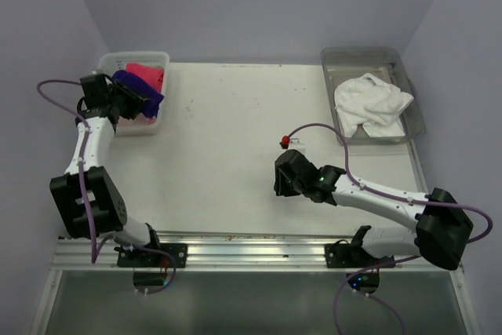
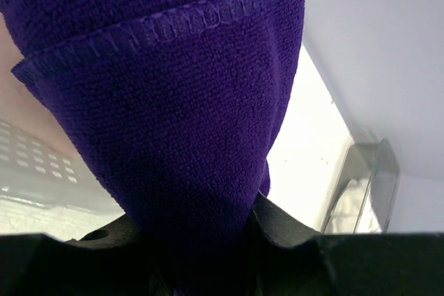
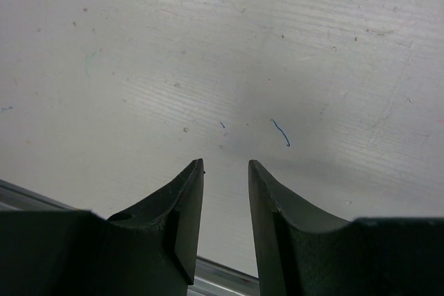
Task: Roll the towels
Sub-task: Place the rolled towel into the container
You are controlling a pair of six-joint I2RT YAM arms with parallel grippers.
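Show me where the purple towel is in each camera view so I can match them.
Top external: upper left, the purple towel over the white basket, beside the pink towel.
Left wrist: fills the centre, gripped by the left gripper at the bottom.
Right wrist: not in it; only the table shows.
Shared landmark: the white basket, lower left in the left wrist view.

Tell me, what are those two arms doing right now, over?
Left gripper shut on purple towel at the white basket. Right gripper open, empty, above the table. Nothing in the way.
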